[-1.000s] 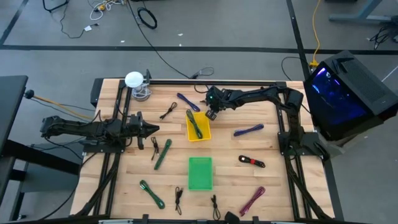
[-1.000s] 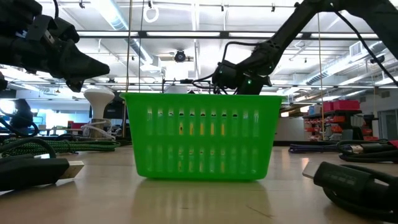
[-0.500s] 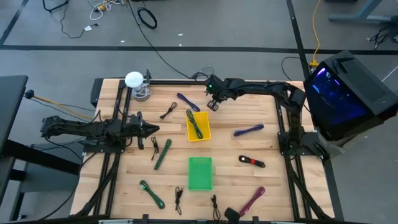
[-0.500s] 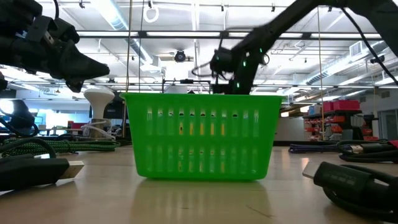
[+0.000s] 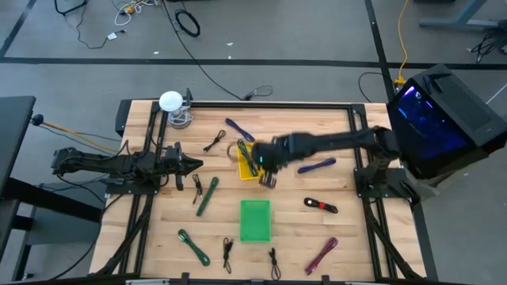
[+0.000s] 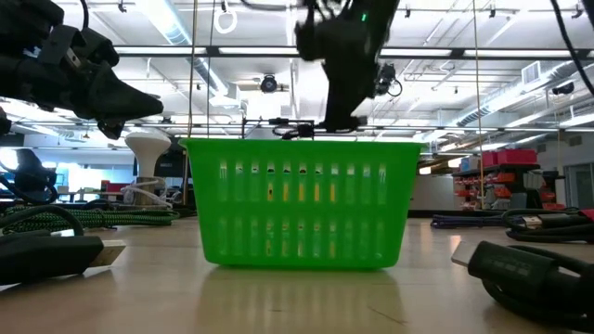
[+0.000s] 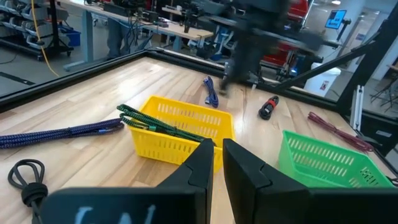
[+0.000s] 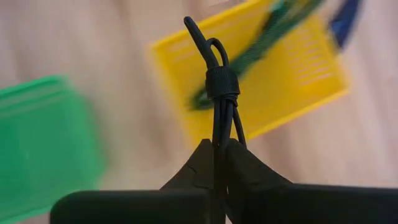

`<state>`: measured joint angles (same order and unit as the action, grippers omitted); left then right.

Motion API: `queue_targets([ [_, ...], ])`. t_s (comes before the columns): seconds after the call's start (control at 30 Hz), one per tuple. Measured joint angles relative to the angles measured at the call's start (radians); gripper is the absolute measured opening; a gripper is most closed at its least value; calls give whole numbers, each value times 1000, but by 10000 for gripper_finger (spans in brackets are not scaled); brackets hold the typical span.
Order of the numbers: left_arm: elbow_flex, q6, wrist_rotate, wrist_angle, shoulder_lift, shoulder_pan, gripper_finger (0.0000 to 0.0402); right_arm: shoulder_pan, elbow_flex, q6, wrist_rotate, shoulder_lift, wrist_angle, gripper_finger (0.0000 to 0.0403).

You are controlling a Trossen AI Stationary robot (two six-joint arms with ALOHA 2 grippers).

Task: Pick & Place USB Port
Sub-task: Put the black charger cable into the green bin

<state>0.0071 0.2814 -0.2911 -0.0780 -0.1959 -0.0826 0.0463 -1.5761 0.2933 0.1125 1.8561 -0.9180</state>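
My right gripper [image 8: 217, 146] [image 5: 266, 168] hovers above the table, just on the near side of the yellow basket [image 5: 252, 162] [image 8: 267, 81], and is shut on a bundled black cable [image 8: 219, 93]. The green basket [image 5: 255, 219] [image 6: 299, 204] [image 8: 37, 143] stands nearer the table's near edge. In the low view the right gripper [image 6: 339, 65] is high above the green basket. A green cable [image 7: 155, 121] lies in the yellow basket and sticks out over its rim. My left gripper [image 5: 194, 164] [image 7: 214, 158] waits shut at the table's left, above the wood. My right gripper pinches the black cable between its two fingers at the bundle's strands [image 8: 219, 134], a little behind the wrapped tie [image 8: 221, 82]. The fingers lie along the bundle. The cable is lifted clear of the table, and its looped end [image 8: 208, 46] sticks out past the fingertips.
Several loose cables lie around: blue cables [image 5: 238, 129] [image 5: 317, 166], a red-and-black one [image 5: 321, 206], green ones [image 5: 206, 196] [image 5: 192, 245], a pink one [image 5: 321, 253], small black ones [image 5: 214, 142] [image 5: 227, 253]. A white round object [image 5: 170, 101] stands at the far left corner.
My right gripper has swung from the table's far side, beyond the yellow basket, toward the near edge and the green basket, fast enough to blur. In the low view it has risen and come closer. It carries the black cable clear of the table.
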Motion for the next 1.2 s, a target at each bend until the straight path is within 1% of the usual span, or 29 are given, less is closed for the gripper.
queue_targets([
  [0.13,0,1,0,0,0,0,39,148,0,154,-6,0,6,10],
  [0.27,0,28,0,0,0,0,39,282,0,329,10,0,68,10],
  [0.4,0,69,0,0,0,0,39,393,0,459,95,16,211,10],
  [0.53,0,138,9,0,0,0,39,465,-1,524,137,67,361,10],
  [0.6,0,186,43,1,0,0,39,489,-1,563,217,98,373,10],
  [0.7,0,257,110,-4,0,0,39,495,-1,686,360,139,345,10],
  [0.77,0,300,167,-4,0,0,39,495,-1,723,440,172,398,10],
  [0.8,0,313,197,-4,0,0,39,492,-1,720,447,186,423,10],
  [0.87,0,317,226,-10,0,-1,39,476,0,720,425,200,455,10],
  [0.9,0,318,230,-12,0,-1,39,471,0,732,427,201,466,10],
  [0.93,0,324,232,-15,0,-3,39,469,0,756,460,201,467,10],
  [1.07,0,321,211,-25,0,-30,39,503,0,903,642,215,455,10],
  [1.1,0,320,199,-32,0,-37,39,516,0,933,655,216,440,10],
  [1.2,0,313,189,-36,0,-47,39,535,0,1039,637,215,406,10],
])
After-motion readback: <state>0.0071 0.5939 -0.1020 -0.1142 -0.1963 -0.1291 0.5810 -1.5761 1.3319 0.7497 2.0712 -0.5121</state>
